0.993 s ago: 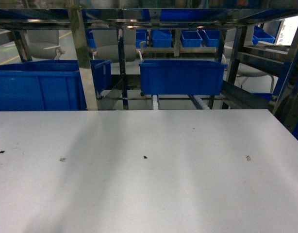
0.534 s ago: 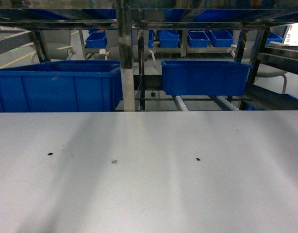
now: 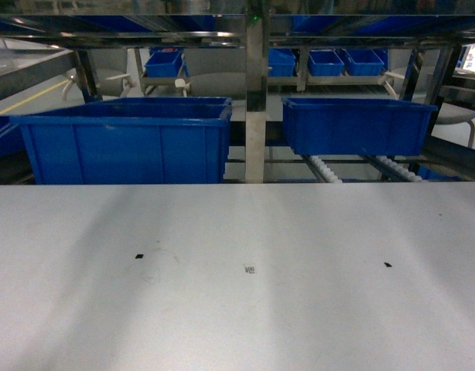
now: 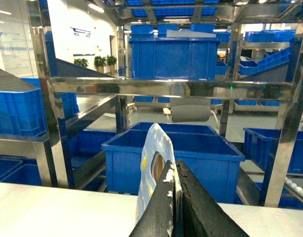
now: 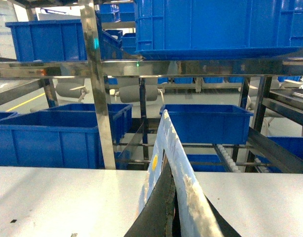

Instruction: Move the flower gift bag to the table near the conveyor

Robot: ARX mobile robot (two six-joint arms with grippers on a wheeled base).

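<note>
Left tool (image 4: 175,197) clamped shut and empty above the table (image 4: 53,210), blue bins (image 4: 173,160) behind. Right tool (image 5: 172,210) likewise closed and empty, facing the conveyor (image 5: 230,158) rollers. In the head view, only bare table with small black marks (image 3: 138,256) and code sticker (image 3: 250,269).
</note>
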